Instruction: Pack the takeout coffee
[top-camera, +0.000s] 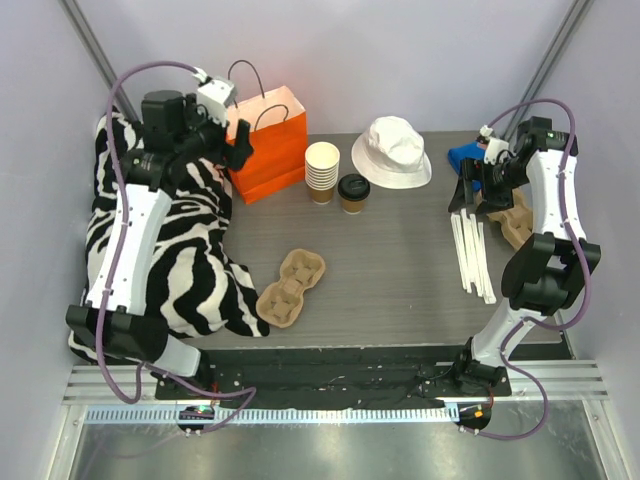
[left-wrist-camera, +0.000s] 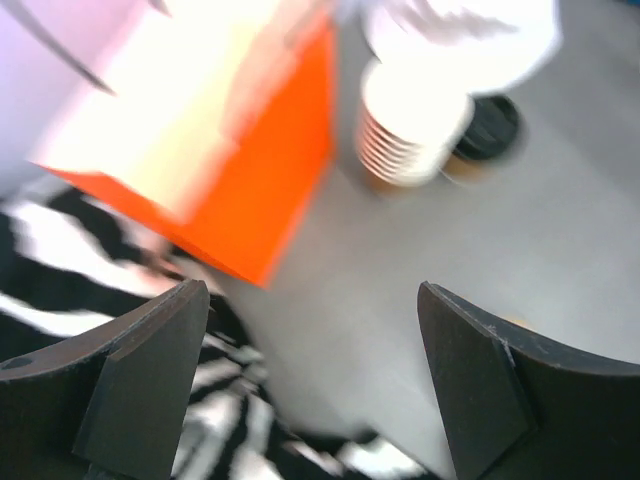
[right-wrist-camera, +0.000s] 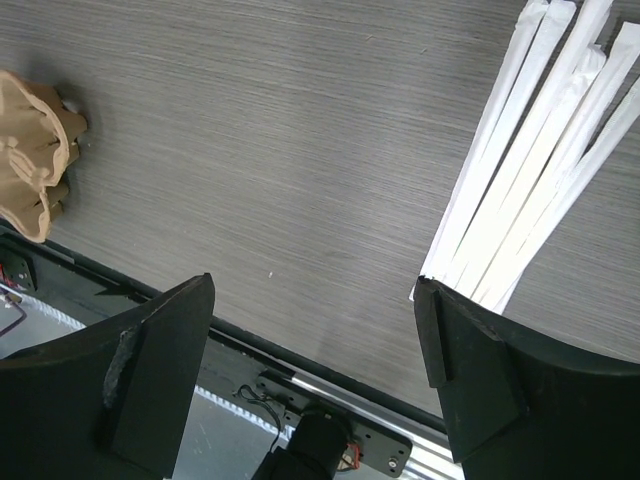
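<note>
My left wrist view is smeared with blur. The orange paper bag (left-wrist-camera: 270, 150), the stack of lidless cups (left-wrist-camera: 410, 130) and the white hat (left-wrist-camera: 460, 30) are soft shapes. Of the takeout coffee (left-wrist-camera: 488, 128) it gives the black lid and some of the brown cup, partly behind the stack. From above, my right arm covers part of a pulp carrier (top-camera: 512, 222) and a blue object (top-camera: 462, 155) I cannot identify.

The tabletop (top-camera: 400, 280) is grey wood grain between pale walls, with a zebra-print cloth (top-camera: 190, 240) draped over its left side.

The overhead view alone places the coffee. It stands upright at the back, just beside the cup stack, between bag and hat, well apart from the empty cup carrier (top-camera: 292, 288).

My left end effector (top-camera: 240, 143) hangs beside the bag, jaws spread wide with nothing between them. My right end effector (top-camera: 468, 197) is equally wide and empty above the wrapped straws (top-camera: 476, 255). Its wrist view shows the wrappers' ends; which carrier sits at that view's left edge I cannot tell.
</note>
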